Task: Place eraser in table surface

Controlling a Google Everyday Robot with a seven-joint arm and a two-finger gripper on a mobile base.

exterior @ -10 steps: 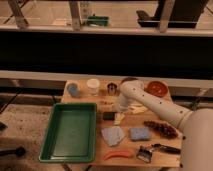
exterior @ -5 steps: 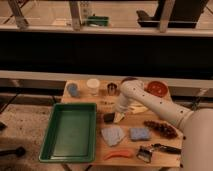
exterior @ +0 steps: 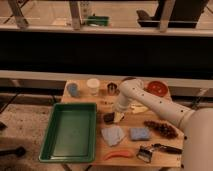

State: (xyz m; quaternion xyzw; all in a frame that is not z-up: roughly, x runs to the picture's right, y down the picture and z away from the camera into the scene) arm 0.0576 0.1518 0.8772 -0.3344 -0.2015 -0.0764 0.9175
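The eraser (exterior: 108, 118) is a small dark block low over or on the tan table surface (exterior: 100, 102), just right of the green tray's far right corner. I cannot tell whether it touches the wood. My gripper (exterior: 118, 116) points down right beside the eraser, at its right side, and hangs from the white arm (exterior: 150, 102) that reaches in from the right. Part of the eraser is hidden by the gripper.
A green tray (exterior: 54, 131) fills the table's left. A blue-grey cloth (exterior: 113, 135), a blue sponge (exterior: 140, 133), a black-handled brush (exterior: 161, 149) and an orange piece (exterior: 119, 155) lie in front. Cups (exterior: 93, 86), a tin (exterior: 112, 89) and a red bowl (exterior: 157, 87) stand behind.
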